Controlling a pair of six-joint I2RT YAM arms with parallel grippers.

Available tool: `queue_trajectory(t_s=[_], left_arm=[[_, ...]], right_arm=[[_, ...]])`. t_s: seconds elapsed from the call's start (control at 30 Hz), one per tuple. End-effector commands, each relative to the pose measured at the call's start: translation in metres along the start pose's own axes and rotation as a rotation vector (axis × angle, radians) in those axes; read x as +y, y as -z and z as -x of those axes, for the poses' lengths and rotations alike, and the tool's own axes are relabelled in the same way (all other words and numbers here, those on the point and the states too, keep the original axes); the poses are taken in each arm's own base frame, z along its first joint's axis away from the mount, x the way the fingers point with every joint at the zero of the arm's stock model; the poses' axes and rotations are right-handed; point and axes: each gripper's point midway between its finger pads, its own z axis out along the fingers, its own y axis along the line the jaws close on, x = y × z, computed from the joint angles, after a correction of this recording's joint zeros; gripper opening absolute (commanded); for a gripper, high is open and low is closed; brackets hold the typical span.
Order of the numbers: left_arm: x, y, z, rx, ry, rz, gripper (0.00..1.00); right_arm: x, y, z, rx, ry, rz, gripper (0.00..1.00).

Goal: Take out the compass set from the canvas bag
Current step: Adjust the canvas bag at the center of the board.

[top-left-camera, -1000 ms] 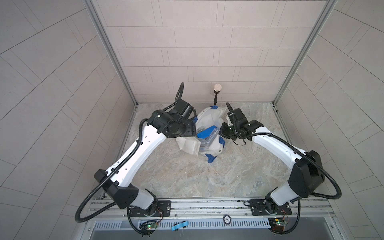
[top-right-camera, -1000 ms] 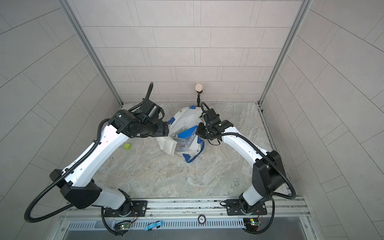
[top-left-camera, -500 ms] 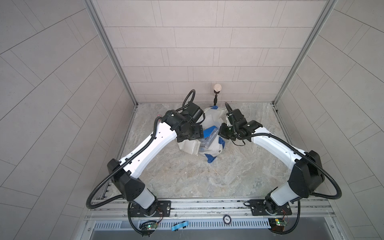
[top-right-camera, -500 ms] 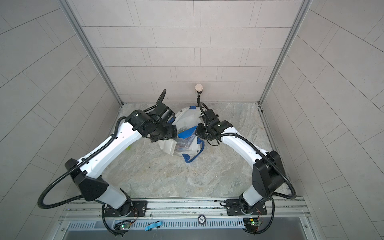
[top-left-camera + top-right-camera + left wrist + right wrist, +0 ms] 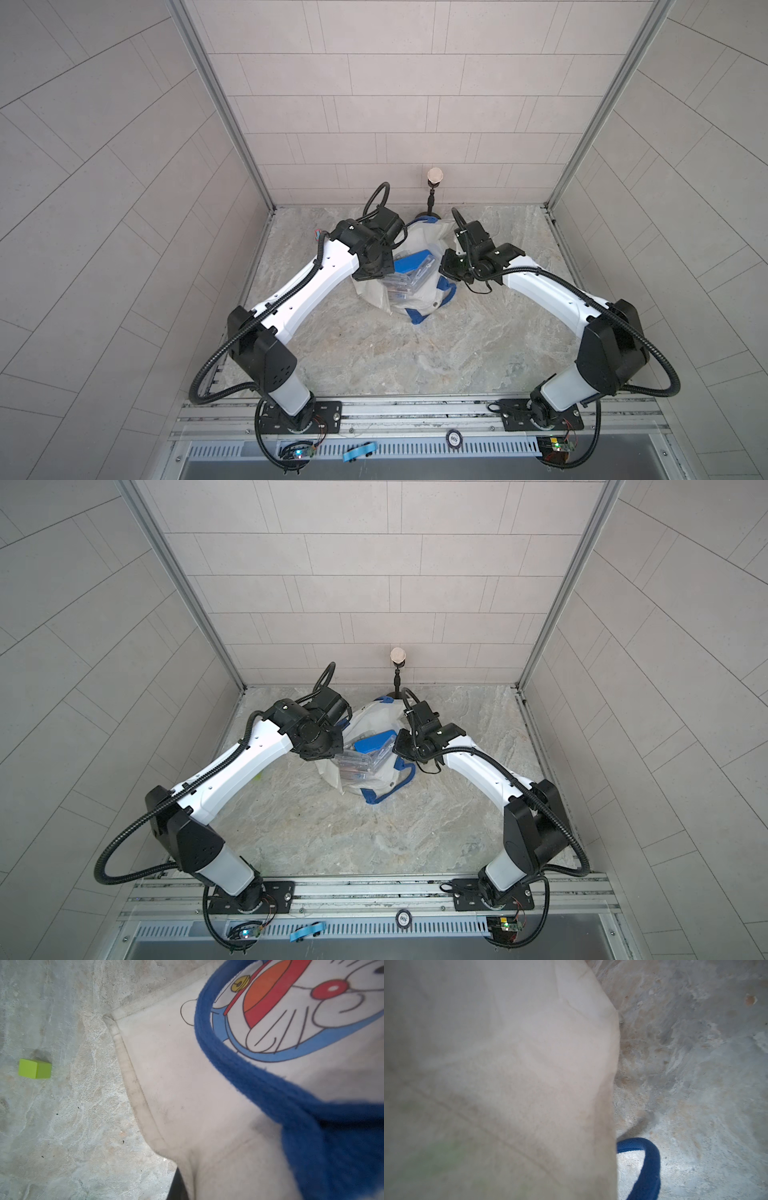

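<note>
The white canvas bag (image 5: pixel 415 301) (image 5: pixel 374 782) stands mid-table with its mouth facing up. Inside lie several clear packs of the compass set (image 5: pixel 405 283) (image 5: pixel 358 763) under a blue flat piece (image 5: pixel 415 265). My left gripper (image 5: pixel 374 271) is at the bag's left rim, shut on the canvas. The left wrist view shows the canvas (image 5: pixel 207 1105) creased at the jaws, a blue strap (image 5: pixel 270 1088) and the cartoon print (image 5: pixel 291 1012). Across from it, my right gripper (image 5: pixel 449 266) is shut on the right rim. Canvas (image 5: pixel 508 1064) fills the left part of the right wrist view and hides its fingers.
A small stand with a round top (image 5: pixel 434 178) rises at the back wall behind the bag. A green cube (image 5: pixel 35 1068) lies on the table left of the bag. A tiny red-and-teal toy (image 5: pixel 316 235) sits back left. A blue strap loop (image 5: pixel 419 316) trails in front.
My left arm has shifted a little at the bag's rim. The right arm has held still.
</note>
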Motion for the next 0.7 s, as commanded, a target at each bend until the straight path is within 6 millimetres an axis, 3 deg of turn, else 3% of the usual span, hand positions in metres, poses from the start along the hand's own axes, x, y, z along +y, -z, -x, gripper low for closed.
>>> queue_trajectory(t_s=[0.0, 0.17, 0.2, 0.23, 0.33, 0.4, 0.53, 0.67], left_arm=[[0.010, 0.012, -0.021, 0.050, -0.071, -0.035, 0.00], [0.002, 0.023, -0.026, 0.003, -0.122, -0.157, 0.00], [0.002, 0.023, -0.026, -0.005, -0.116, -0.165, 0.00], [0.000, 0.023, -0.027, -0.010, -0.108, -0.179, 0.00], [-0.007, 0.019, -0.029, 0.003, -0.080, -0.218, 0.00], [-0.008, 0.013, -0.032, 0.027, -0.072, -0.214, 0.00], [-0.013, 0.007, -0.036, 0.074, -0.079, -0.215, 0.00], [-0.017, 0.004, -0.037, 0.091, -0.077, -0.226, 0.00]], right_arm=[[-0.011, -0.006, 0.008, -0.013, -0.003, -0.024, 0.00], [-0.025, -0.008, 0.013, -0.009, -0.021, -0.044, 0.00], [-0.023, -0.006, 0.013, -0.010, -0.006, -0.040, 0.04], [-0.021, -0.001, 0.013, -0.015, 0.012, -0.040, 0.14], [-0.017, 0.022, 0.017, -0.068, 0.047, -0.047, 0.40], [-0.023, 0.041, 0.019, -0.106, 0.047, -0.082, 0.47], [-0.024, 0.081, 0.017, -0.175, 0.077, -0.096, 0.50], [0.005, 0.112, 0.007, -0.225, 0.209, -0.031, 0.49]])
